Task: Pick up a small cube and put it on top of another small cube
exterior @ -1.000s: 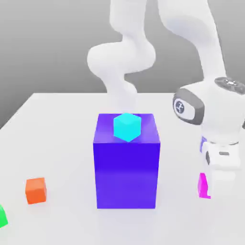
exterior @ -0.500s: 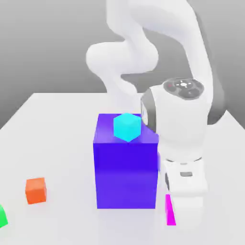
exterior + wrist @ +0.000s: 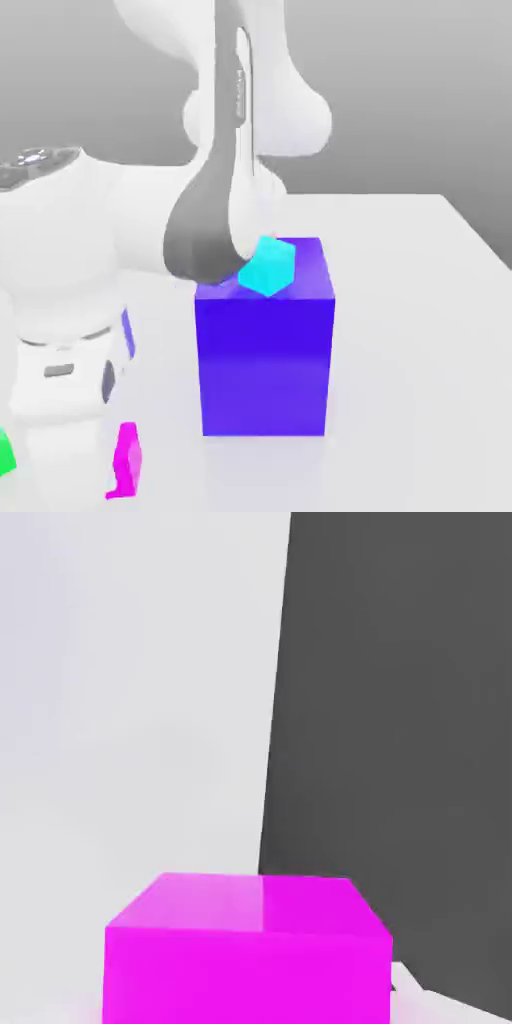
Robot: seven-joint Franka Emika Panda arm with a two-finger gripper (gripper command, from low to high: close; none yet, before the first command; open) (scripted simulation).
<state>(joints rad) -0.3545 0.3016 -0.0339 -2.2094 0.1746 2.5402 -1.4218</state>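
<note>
The large block (image 3: pixel 264 350) is standing mid-table (image 3: pixel 420 330), a cube (image 3: pixel 268 266) resting on it; the small cube (image 3: pixel 127 460) is positioned near the front edge, toward the exterior view's left.

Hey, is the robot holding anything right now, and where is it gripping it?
The magenta cube appears held in the pincer below the hand, apparently carried low over the table. The fingers and exact contact faces cannot be told.

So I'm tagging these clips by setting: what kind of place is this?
Most likely a simulated tabletop test scene, not a real room: a plain white table, a flat grey backdrop, and untextured blocks such as the big blue-violet block and the small magenta cube.
</note>
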